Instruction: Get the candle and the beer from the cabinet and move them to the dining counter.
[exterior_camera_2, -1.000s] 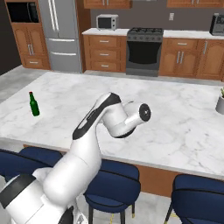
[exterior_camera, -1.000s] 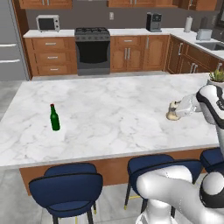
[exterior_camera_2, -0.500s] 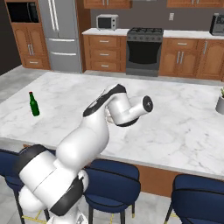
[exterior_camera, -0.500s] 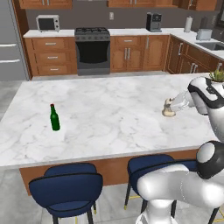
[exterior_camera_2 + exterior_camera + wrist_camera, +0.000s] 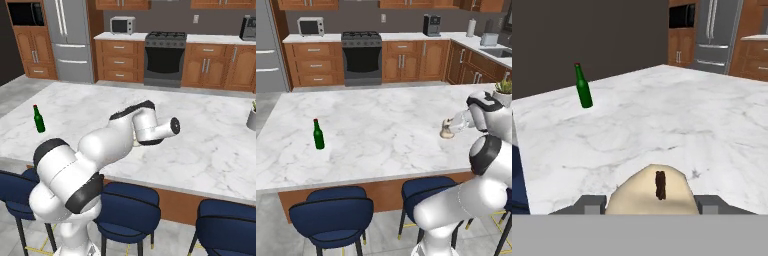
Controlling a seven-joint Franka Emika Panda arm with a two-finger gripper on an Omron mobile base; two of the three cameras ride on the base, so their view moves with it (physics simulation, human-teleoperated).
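Note:
The beer, a slim green bottle with a red cap, stands upright on the left part of the marble dining counter. It also appears as the beer and the beer, far from my hand. My gripper is over the counter's right side, shut on the candle, a small cream stub that sits at or just above the marble. In the hand view the candle with its dark wick fills the gap between my fingertips. Only the lower edges of wall cabinets show; which is the cabinet I cannot tell.
Navy stools line the counter's near edge. A potted plant stands at the counter's right end, close to my arm. Beyond the island are the stove, low drawer units and the fridge. Bare marble lies between bottle and candle.
My hand has carried the candle a little to the left and lowered it toward the marble. The wrist has turned. The beer has not moved.

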